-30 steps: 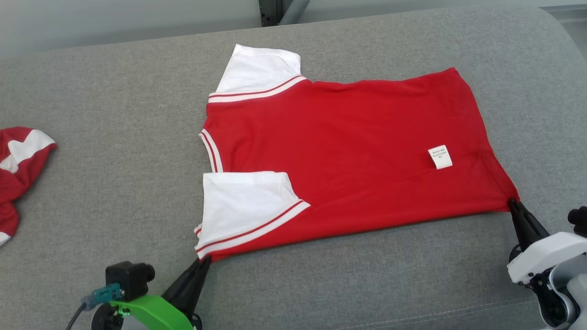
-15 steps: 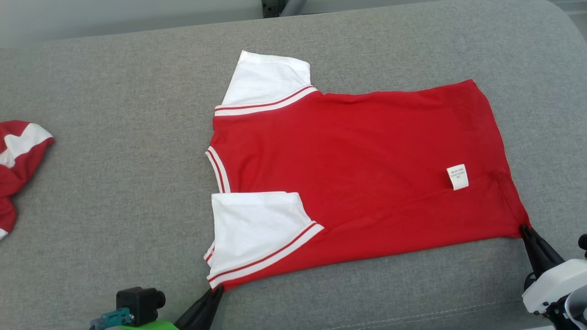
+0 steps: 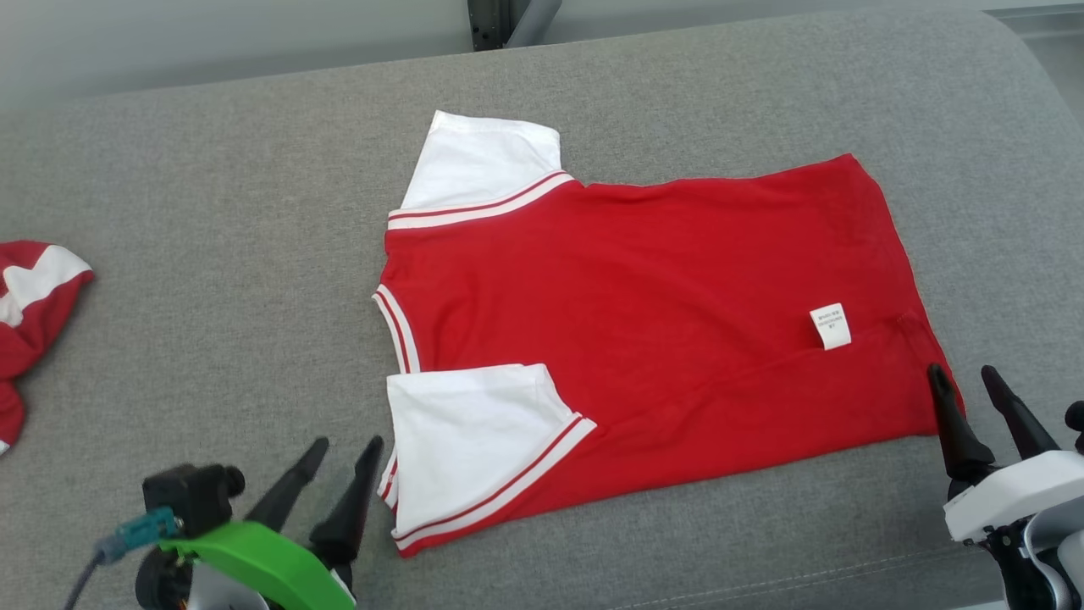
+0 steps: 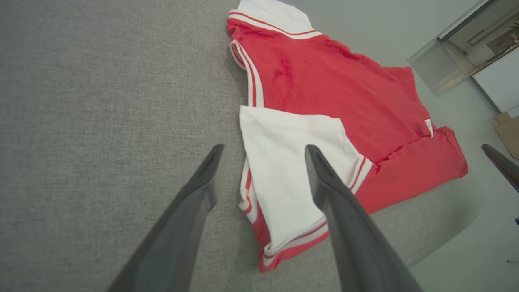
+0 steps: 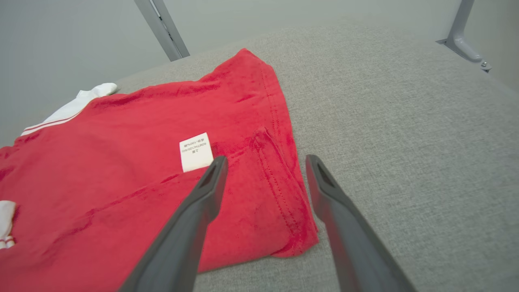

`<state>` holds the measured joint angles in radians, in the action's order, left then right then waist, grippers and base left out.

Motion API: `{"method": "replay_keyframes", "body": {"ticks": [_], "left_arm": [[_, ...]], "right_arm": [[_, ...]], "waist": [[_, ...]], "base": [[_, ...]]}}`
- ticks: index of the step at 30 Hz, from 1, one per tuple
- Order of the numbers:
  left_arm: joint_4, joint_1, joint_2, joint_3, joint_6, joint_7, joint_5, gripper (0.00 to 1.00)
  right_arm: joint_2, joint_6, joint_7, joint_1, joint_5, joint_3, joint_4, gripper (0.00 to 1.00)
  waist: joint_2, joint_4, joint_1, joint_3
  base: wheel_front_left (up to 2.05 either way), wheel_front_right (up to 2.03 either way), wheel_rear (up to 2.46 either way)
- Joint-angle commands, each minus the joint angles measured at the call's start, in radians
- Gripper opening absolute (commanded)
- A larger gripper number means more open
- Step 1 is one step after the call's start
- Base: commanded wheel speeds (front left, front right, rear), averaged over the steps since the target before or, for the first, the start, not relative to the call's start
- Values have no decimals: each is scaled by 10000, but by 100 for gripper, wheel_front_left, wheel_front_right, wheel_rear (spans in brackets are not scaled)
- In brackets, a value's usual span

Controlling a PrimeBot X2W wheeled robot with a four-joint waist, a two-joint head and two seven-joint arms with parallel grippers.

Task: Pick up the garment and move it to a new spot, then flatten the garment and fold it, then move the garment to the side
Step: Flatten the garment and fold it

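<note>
**A robot test lab, not a home**

The bench (image 3: 212, 195) is a padded slab under plain grey cloth. A bare metal post (image 5: 162, 28) and a bolted metal foot (image 5: 466, 44) stand behind it. The wall (image 3: 212, 34) and floor (image 4: 466, 251) are blank and pale, with a glass panel (image 4: 436, 67) and brown cardboard (image 4: 507, 132) off to one side. The left gripper (image 3: 347, 442) carries a bright green plastic bracket (image 3: 254, 559) and a loose cable (image 3: 89, 572).
</note>
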<state>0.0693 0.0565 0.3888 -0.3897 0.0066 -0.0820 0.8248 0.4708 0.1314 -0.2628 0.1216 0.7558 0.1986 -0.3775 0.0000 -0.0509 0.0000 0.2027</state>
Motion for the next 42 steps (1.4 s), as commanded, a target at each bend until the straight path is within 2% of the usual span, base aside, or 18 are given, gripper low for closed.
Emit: {"method": "replay_keyframes", "body": {"ticks": [1,7,13,18,27,35,42], "left_arm": [[115,-617,175,184,85,-70,-83,100],[8,-2932,701,520,-98,-1096,-59,100],[-888,-5807,1181,608,-258,-2669,-7,100],[-2269,-8095,922,343,-349,-3845,85,100],[-5278,-11212,410,-656,-566,-5145,-728,100],[-7358,-12578,192,-1303,-551,-5902,-1287,100],[-8476,-13229,251,-1582,-705,-5848,-1660,100]], "right_arm": [[-116,-15,-34,-48,-148,7,138,100],[-350,-15,-34,407,-598,264,462,100],[-486,-15,-34,1112,-766,536,678,100],[-724,-15,-34,1466,-970,482,913,100],[-1107,-15,-34,2061,-1451,765,1439,100],[-1333,-15,-34,2392,-1572,965,1862,100],[-1449,-15,-34,2482,-1641,1023,2133,100]], "waist": [[0,-42,0,56],[0,-285,0,492],[0,-736,0,1244],[0,-1018,0,1798],[0,-1650,0,2657],[0,-2137,0,3185],[0,-2491,0,3450]], "base": [[0,0,0],[0,0,0],[0,0,0],[0,0,0],[0,0,0],[0,0,0],[0,0,0]]}}
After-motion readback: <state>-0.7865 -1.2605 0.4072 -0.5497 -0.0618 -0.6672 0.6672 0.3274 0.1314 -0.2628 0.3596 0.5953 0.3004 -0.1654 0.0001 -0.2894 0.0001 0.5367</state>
